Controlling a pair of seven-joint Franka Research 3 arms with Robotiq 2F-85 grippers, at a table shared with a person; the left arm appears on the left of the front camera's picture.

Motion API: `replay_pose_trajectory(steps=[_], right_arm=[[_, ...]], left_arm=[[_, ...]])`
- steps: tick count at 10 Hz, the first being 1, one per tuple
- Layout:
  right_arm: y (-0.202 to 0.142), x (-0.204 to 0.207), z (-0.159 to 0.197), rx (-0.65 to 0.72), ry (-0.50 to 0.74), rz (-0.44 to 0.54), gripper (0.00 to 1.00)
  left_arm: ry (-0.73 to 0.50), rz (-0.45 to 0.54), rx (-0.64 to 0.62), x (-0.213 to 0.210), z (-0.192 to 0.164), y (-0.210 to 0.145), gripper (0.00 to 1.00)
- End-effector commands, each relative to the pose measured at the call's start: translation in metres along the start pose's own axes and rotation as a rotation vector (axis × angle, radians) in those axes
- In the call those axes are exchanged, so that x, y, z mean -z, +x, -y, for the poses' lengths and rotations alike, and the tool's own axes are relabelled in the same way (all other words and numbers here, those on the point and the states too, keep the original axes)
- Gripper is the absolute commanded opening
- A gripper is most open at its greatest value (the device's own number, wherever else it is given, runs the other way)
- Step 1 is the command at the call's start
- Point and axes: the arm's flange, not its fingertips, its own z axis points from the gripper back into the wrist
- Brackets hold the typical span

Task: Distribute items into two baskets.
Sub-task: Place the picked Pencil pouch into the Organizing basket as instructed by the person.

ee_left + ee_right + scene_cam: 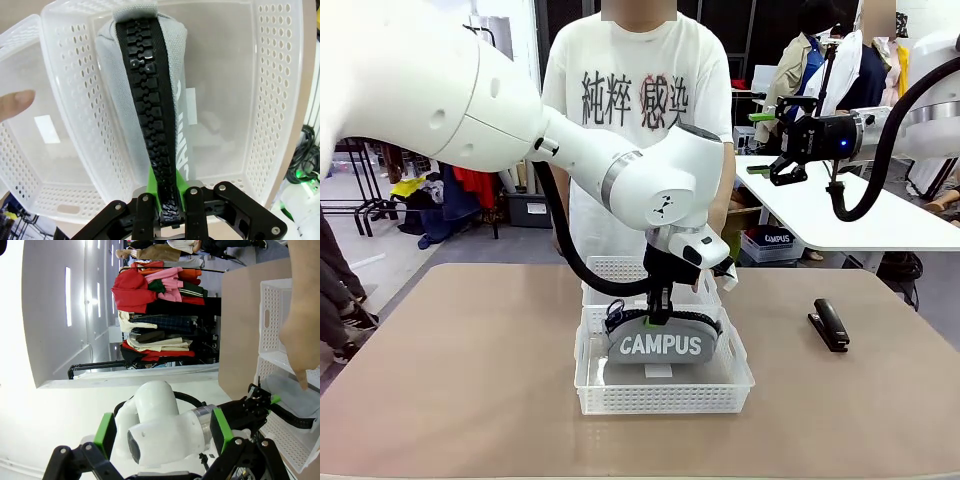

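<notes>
Grey woven CAMPUS pouch point(662, 343), chunky black zip point(152, 125), upright inside the near perforated white plastic basket point(660, 398); left pincer point(172, 200) pinched the zip ridge; right pincer point(162, 432) was spread.

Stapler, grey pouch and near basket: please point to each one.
stapler point(829, 326), front view, middle of its black body.
grey pouch point(661, 345), front view, on the CAMPUS lettering.
near basket point(660, 398), front view, front lattice wall.
</notes>
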Motion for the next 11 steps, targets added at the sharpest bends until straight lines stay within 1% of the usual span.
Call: replay_pose_trajectory(steps=[1,4,9,10,11], right_arm=[[-0.0005,0.0004,-0.0034,-0.005,-0.001,0.009,1.00],[-0.0005,0.0004,-0.0034,-0.005,-0.001,0.009,1.00],[-0.0005,0.0004,-0.0034,-0.005,-0.001,0.009,1.00],[-0.0005,0.0004,-0.0034,-0.005,-0.001,0.009,1.00],[-0.0005,0.0004,-0.0034,-0.005,-0.001,0.009,1.00]], left_arm=[[-0.014,0.006,-0.016,0.0039,0.0018,0.0052,0.00],[-0.048,0.004,-0.019,0.0122,0.0044,0.0086,0.00],[-0.067,0.014,-0.040,0.0085,0.0048,0.0062,0.96],[-0.071,0.016,-0.040,0.0077,0.0042,0.0049,1.00],[-0.080,0.016,-0.046,0.0065,0.0045,0.0034,1.00]])
